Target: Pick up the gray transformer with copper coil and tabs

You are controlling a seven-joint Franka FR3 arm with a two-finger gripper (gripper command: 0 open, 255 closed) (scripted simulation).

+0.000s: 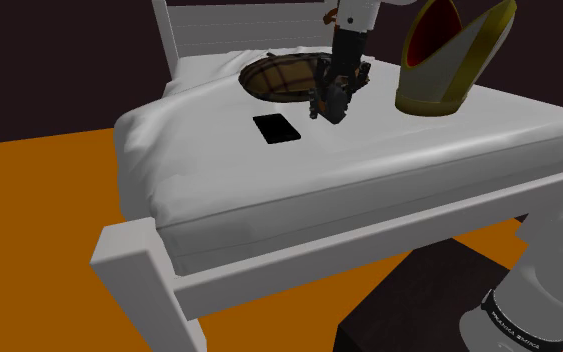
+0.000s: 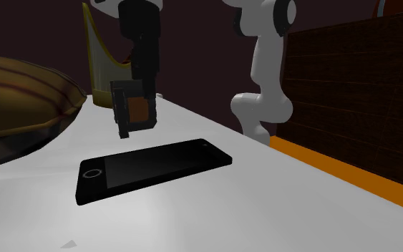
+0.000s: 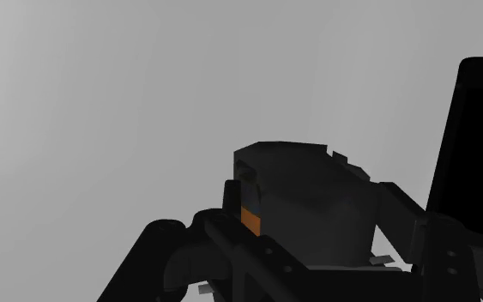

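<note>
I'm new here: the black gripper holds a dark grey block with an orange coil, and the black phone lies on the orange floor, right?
No: the black phone lies on the white bed, not the floor, per the shoulder view. The black gripper does hold the dark grey block.

a white bed [image 1: 389, 170] with a white frame and a smooth white mattress carries everything. a flat black phone [image 1: 276, 129] lies face up on the mattress just beside the fingers of the gripper [image 1: 327, 108], on their side toward the shoulder view's left, below their tips. a round brown striped basket [image 1: 277, 76] rests on the mattress behind the fingers, toward the headboard. a gold crown-shaped thing [image 1: 451, 62] with a red inside stands on the fingers' opposite side from the phone.
</note>
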